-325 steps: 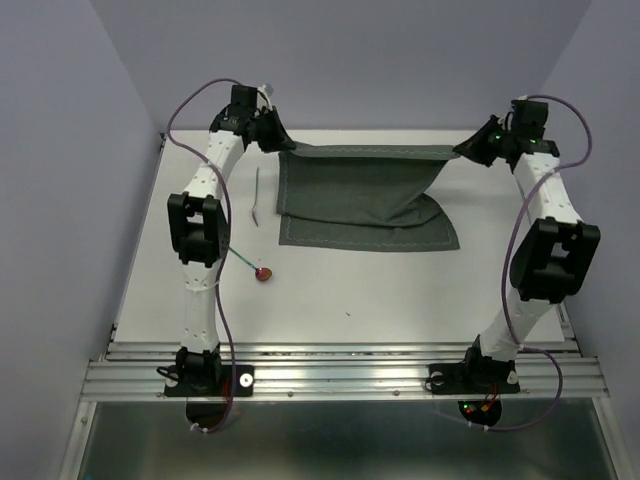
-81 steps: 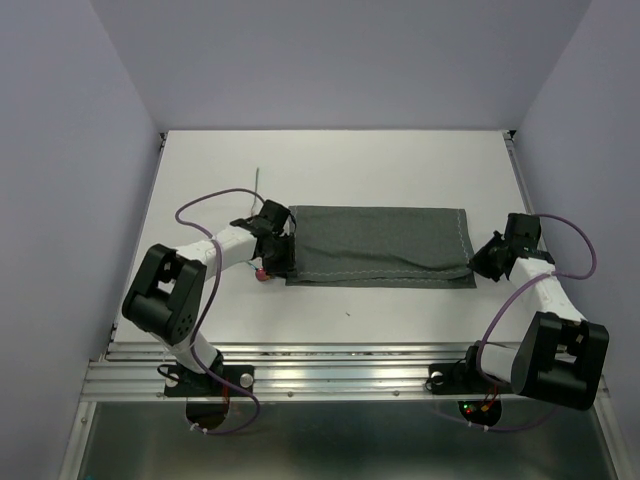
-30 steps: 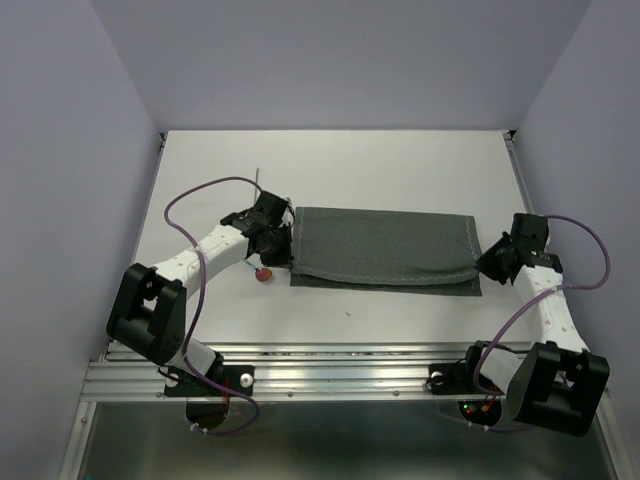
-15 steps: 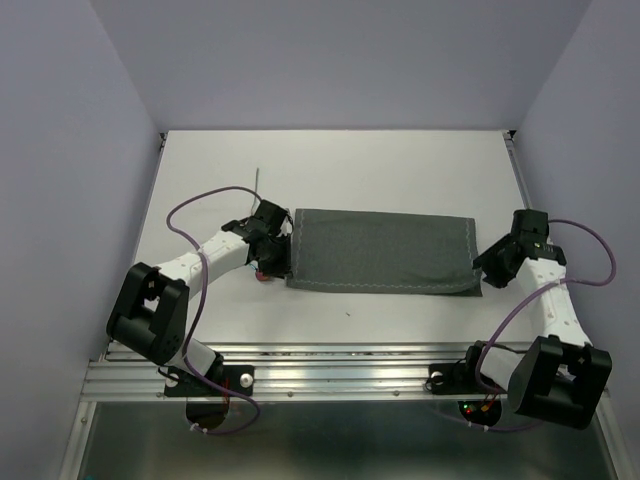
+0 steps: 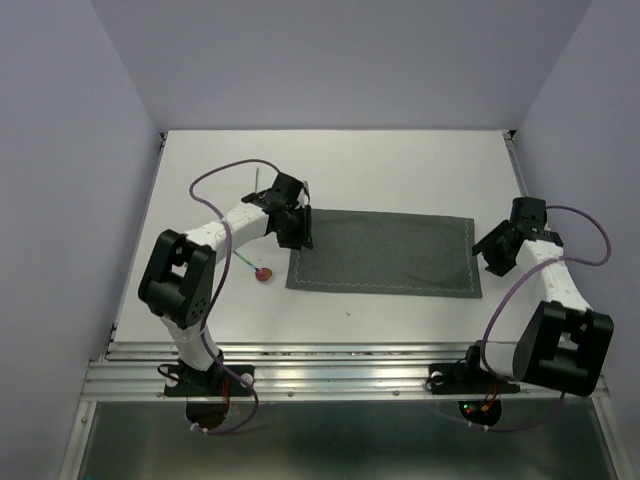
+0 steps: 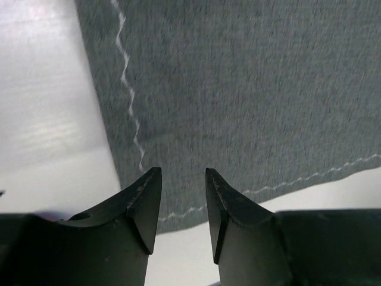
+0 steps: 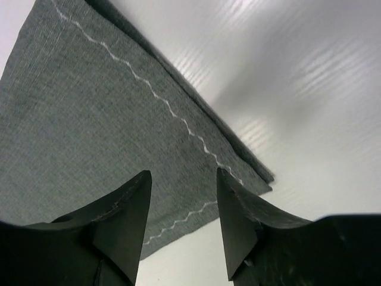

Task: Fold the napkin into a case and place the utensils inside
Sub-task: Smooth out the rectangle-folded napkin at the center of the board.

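Now — napkin (image 5: 380,253) flat | left gripper (image 5: 299,234) over left end | right gripper (image 5: 489,256) beside right end | both parted, empty

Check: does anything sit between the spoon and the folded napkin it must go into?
Nothing visible does. The spoon lies on bare table just left of the napkin's near-left corner. The left gripper, jaws apart, hovers over the napkin's left edge, farther back.
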Motion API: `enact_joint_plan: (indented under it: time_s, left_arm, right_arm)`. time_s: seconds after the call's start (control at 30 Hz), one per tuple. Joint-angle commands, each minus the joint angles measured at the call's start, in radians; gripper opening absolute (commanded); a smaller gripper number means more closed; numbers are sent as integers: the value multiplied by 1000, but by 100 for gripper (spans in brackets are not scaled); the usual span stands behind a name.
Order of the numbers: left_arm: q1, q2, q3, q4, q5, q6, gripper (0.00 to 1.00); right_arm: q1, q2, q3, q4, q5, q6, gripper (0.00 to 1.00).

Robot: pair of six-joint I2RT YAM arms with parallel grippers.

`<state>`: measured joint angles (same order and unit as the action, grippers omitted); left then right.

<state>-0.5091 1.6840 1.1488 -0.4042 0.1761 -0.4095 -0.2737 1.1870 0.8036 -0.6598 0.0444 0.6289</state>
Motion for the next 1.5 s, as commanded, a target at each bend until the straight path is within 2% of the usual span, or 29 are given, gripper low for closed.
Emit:
enact_joint_plan:
  time_s: [0.0,0.07,0.13,0.17,0.4,0.6,0.83,0.97,1.13,1.23,1.33,1.47]
  left_arm:
    - [-5,74,92,42,31,20,45]
    - [-5,120,123,51,26,17,43]
    - [-5,167,149,57,25,14,43]
    - [-5,181,155,61,26,12,42]
    - [-2,253,135,65,-16,11,41]
    - [4,229,26,90,-40,3,41]
    - [18,149,-136,114,-85,-28,41]
    - [18,97,-139,88,-108,-28,41]
    - [18,45,-28,44,-84,-18,41]
    - [15,52,54,22,-67,-15,41]
    - [11,103,194,27,-20,-20,41]
    - [1,193,311,59,66,-35,40]
  right_arm:
    - [-5,123,109,103,21,-57,54]
    - [-5,201,131,129,31,-72,53]
    - [-5,247,155,167,-4,-87,46]
    - [-5,293,158,178,-17,-89,39]
    - [-5,459,177,252,-28,-115,23]
    - [4,502,152,285,-95,-123,21]
    - [60,445,73,296,-133,-103,21]
    - [70,393,62,272,-141,-113,21]
    - [79,307,147,233,-141,-121,22]
    - [146,281,218,220,-133,-106,24]
    - [276,308,272,242,-135,-54,24]
    - [447,410,362,302,-155,-14,18]
